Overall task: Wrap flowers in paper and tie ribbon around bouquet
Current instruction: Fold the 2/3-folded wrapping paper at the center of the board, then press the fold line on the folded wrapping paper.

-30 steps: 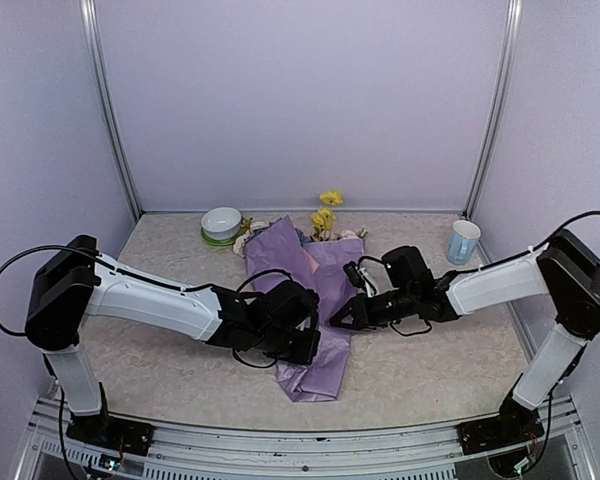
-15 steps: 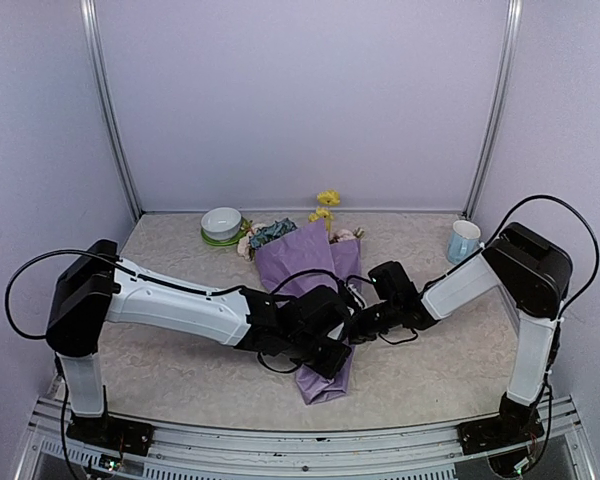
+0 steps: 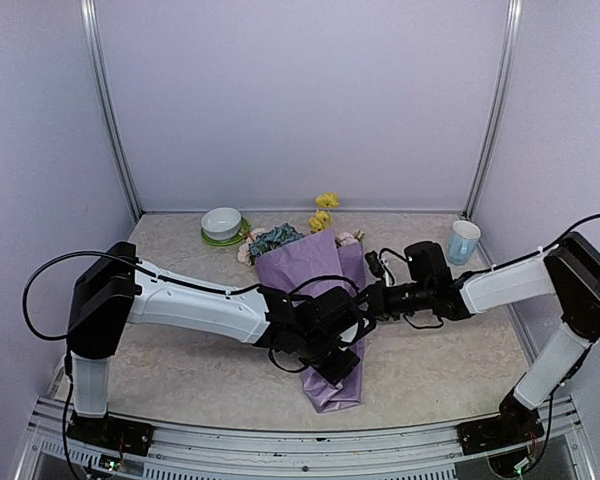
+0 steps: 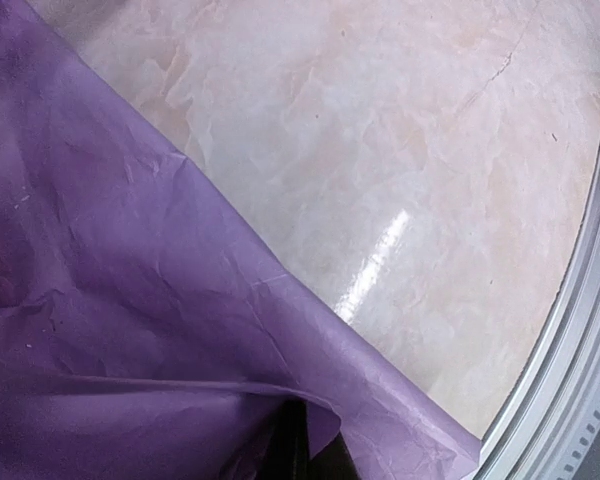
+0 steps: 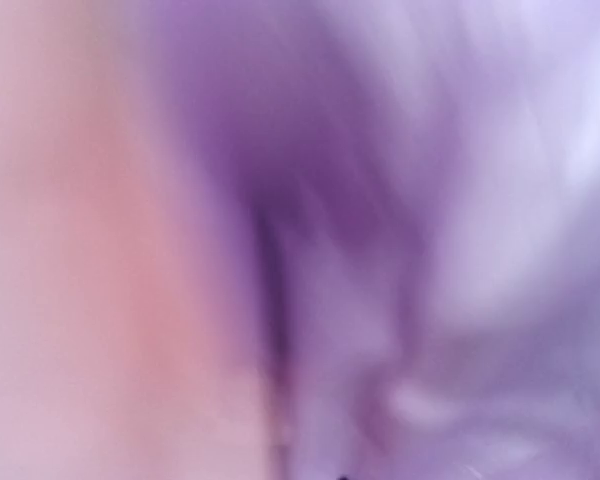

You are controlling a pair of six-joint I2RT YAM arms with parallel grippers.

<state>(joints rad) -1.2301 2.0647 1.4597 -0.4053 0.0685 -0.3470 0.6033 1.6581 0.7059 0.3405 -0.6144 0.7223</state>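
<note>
Top external view, nearest first: the narrow end of the bouquet (image 3: 342, 388) lies on the beige surface (image 3: 440, 370) just beyond the arm bases, pointing toward the near edge. The paper (image 3: 310, 268) is rolled into a lilac cone that runs away from the arms and widens as it goes.

The left arm reaches in from the left and crosses the lower half of the cone, with the left claw (image 3: 335, 360) on top of it. Its jaws are together. In the left wrist view the crinkled purple sheet fills the left and bottom. Its folds run in to a dark finger at the bottom edge, so the claw appears to pinch the paper there. Beyond the sheet's free edge is the glossy mottled surface, and the metal rail (image 4: 570, 380) curves along the right.

A little farther back, the right arm comes in from the right, and the right claw (image 3: 367, 300) meets the cone's right side, close against the left arm's wrist. Whether its jaws are apart or closed I cannot tell: from above they are hidden, and the right wrist view is only a blur of purple and pale pink.

At the cone's wide far end the flowers (image 3: 275, 238) spill out, with a blue head at left, yellow blooms behind it and pale pink blossoms at either side. Left of them a white bowl (image 3: 221, 220) sits on a green plate (image 3: 218, 240). Well to the right stands a pale blue cup (image 3: 463, 241).
</note>
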